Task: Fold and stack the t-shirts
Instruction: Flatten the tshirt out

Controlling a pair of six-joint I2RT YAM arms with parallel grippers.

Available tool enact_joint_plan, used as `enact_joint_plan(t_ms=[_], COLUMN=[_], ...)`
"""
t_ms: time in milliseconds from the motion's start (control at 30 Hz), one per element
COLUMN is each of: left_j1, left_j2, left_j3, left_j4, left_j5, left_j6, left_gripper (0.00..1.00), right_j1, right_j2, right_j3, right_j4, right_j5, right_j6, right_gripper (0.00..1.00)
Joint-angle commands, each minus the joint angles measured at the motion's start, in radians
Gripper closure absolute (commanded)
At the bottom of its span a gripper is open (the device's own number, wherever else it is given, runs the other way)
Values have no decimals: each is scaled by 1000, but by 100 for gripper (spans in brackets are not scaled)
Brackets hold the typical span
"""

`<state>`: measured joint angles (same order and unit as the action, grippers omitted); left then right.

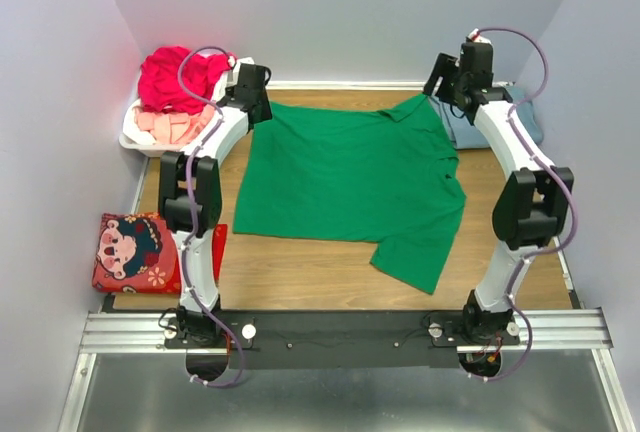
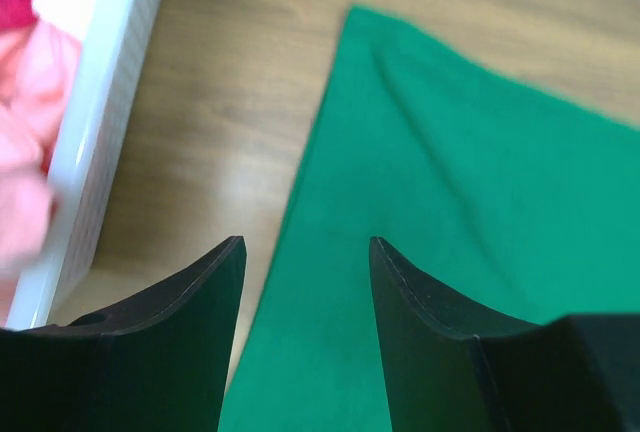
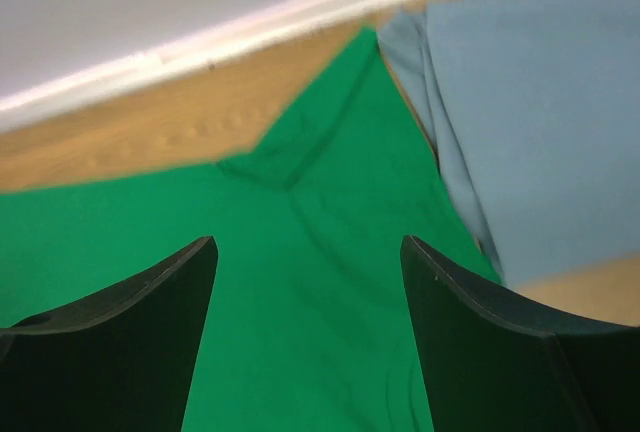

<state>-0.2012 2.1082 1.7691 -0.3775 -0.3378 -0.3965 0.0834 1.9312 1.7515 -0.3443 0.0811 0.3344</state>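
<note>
Top external: green t-shirt [image 1: 350,177] spread out. Left hand [image 2: 305,244] and right hand [image 3: 308,242] apart, empty; I'd pinch both far corners evenly.

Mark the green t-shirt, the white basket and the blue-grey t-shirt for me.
green t-shirt [image 1: 350,177], top external view, middle of its body.
white basket [image 2: 100,122], left wrist view, on its side wall.
blue-grey t-shirt [image 3: 540,112], right wrist view, on its flat fabric.

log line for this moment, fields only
green t-shirt: spread out | left gripper: part open, above its far-left edge | right gripper: open, above its far-right corner | blue-grey t-shirt: right of it
</note>
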Motion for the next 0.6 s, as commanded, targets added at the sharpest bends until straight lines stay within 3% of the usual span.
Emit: enact_joint_plan(t_ms=[0,300,567], left_j1=[-21,-90,-141], left_j2=[-152,-292,-320], left_j3=[-157,-434,-537], left_j4=[-78,-77,-67], left_j5=[121,204,237], left_j6=[22,-18,-38], left_gripper=[39,41,42], right_j1=[19,64,81], right_j2=[-148,-412,-413], right_j3=[-205,-553,-698], right_j4=[-168,-213,-222], right_j5=[14,-18,-43], right_j6=[51,71,81], right_gripper=[19,22,24])
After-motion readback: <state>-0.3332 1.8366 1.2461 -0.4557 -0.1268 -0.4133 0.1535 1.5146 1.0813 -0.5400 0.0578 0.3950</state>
